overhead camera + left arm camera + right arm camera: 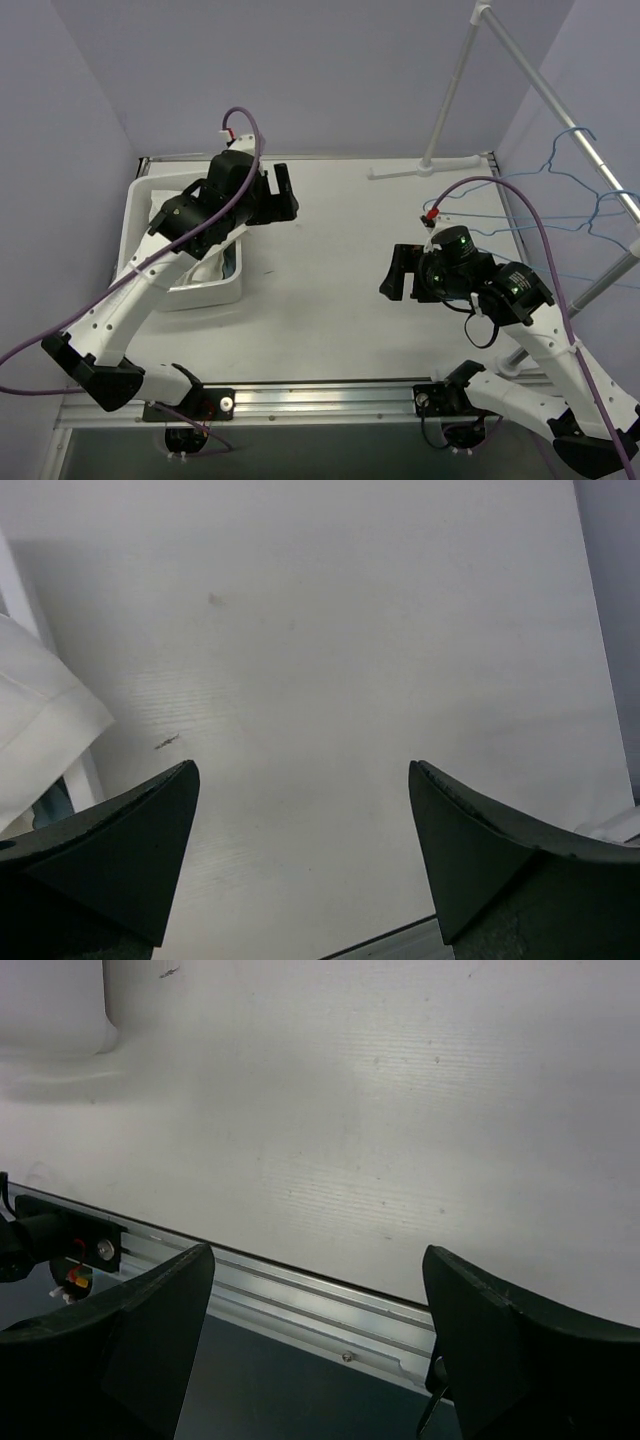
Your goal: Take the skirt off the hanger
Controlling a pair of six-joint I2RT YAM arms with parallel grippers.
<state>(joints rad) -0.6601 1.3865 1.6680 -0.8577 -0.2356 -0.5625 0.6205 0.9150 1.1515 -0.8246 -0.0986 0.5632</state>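
Note:
White fabric, seemingly the skirt (208, 268), lies in the white bin (140, 205) at the left, mostly hidden under my left arm. Its folded edge shows in the left wrist view (40, 730). Blue wire hangers (590, 200) hang bare on the rack rail at the right. My left gripper (285, 195) is open and empty, just right of the bin, above bare table (303, 780). My right gripper (400, 275) is open and empty over the table's right middle, pointing left; in its wrist view (318, 1260) it faces the table's near edge.
The rack's white upright pole (450, 90) stands on a foot at the back of the table, its rail sloping along the right side. A metal rail (300, 1300) runs along the near table edge. Purple cables loop from both arms.

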